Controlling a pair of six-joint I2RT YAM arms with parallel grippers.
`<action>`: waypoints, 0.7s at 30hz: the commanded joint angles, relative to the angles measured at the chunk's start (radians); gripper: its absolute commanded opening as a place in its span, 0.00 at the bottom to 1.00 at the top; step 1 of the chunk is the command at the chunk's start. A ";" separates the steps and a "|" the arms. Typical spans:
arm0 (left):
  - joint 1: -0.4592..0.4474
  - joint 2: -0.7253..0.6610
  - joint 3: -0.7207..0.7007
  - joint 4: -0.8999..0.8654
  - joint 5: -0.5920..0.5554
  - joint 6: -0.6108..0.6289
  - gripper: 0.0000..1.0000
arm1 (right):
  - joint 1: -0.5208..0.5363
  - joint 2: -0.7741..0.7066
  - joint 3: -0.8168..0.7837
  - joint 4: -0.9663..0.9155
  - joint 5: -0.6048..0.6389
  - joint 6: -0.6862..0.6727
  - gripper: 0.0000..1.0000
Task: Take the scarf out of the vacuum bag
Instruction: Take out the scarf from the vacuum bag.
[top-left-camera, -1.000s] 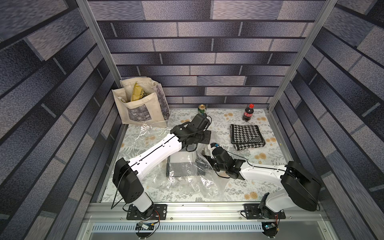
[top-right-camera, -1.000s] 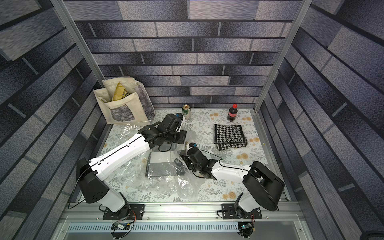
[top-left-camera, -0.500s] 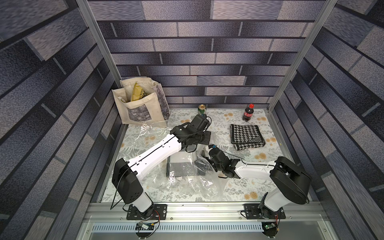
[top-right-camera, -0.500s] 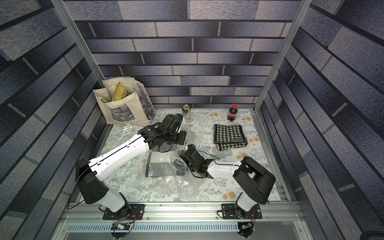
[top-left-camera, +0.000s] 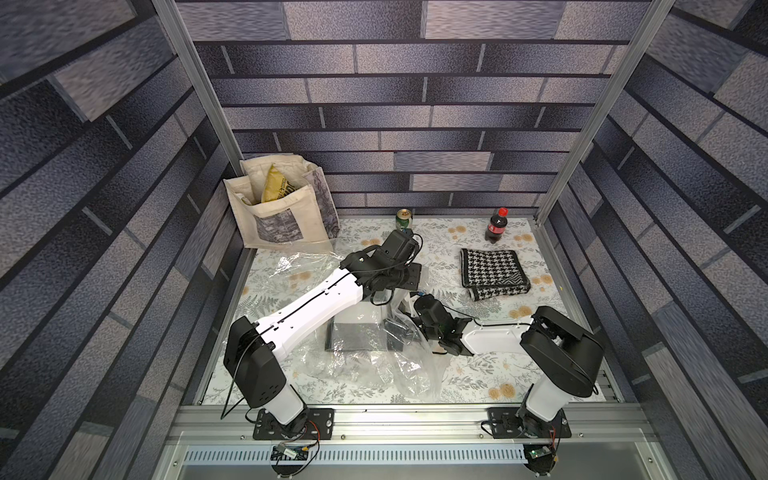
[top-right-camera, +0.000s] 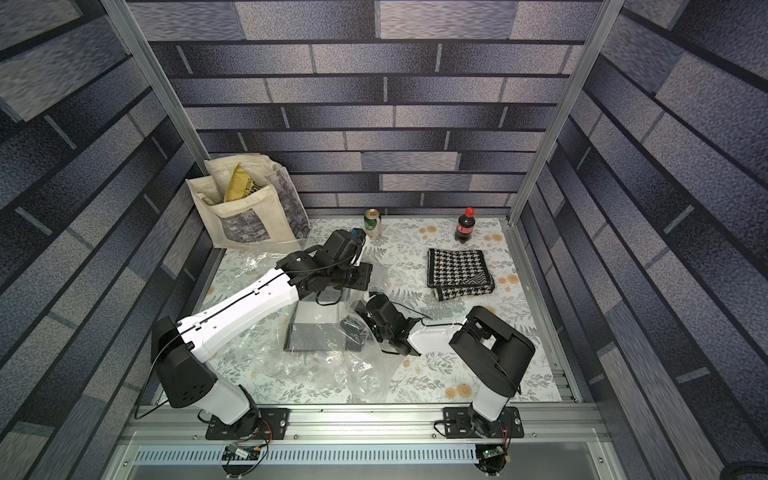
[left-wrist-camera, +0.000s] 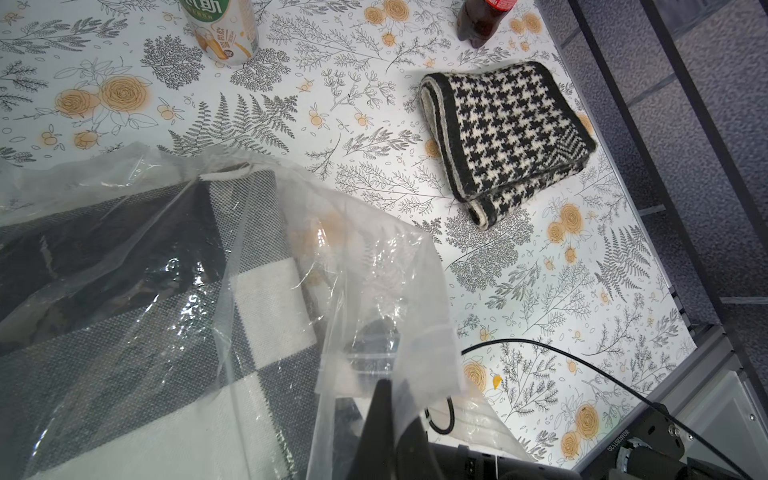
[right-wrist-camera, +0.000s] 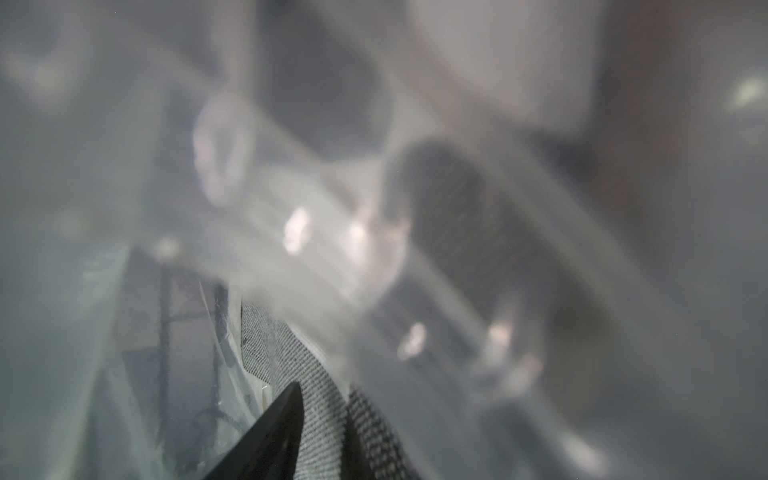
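The vacuum bag (top-left-camera: 361, 370) (top-right-camera: 316, 370) lies crumpled and clear in the middle of the table. Inside it lies the folded grey-and-white checked scarf (top-left-camera: 357, 332) (top-right-camera: 316, 336) (left-wrist-camera: 266, 307). My left gripper (top-left-camera: 409, 282) (left-wrist-camera: 392, 390) is shut on the bag's upper edge and holds the mouth lifted. My right gripper (top-left-camera: 399, 328) (top-right-camera: 353, 328) (right-wrist-camera: 324, 399) is inside the bag's mouth, at the scarf's right edge. Scarf fabric (right-wrist-camera: 316, 374) lies between its fingers. Blurred plastic hides whether they pinch it.
A black-and-white houndstooth scarf (top-left-camera: 492, 274) lies folded at the back right, outside the bag. A cream tote bag (top-left-camera: 282, 212) stands at the back left. A green can (top-left-camera: 403, 218) and a cola bottle (top-left-camera: 496, 224) stand along the back wall.
My right arm has pushed leftward, deeper into the bag's mouth towards the scarf, and its jaws have narrowed. The left arm has held still with the bag's edge.
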 joint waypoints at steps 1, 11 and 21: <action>0.009 -0.038 -0.016 0.007 0.007 -0.011 0.00 | 0.009 0.028 0.017 0.032 -0.043 0.017 0.60; 0.009 -0.040 -0.023 0.012 0.009 -0.014 0.00 | 0.009 -0.055 0.020 0.053 -0.054 -0.003 0.07; 0.015 -0.050 -0.029 0.012 0.005 -0.014 0.00 | 0.008 -0.233 0.026 -0.096 -0.004 -0.088 0.00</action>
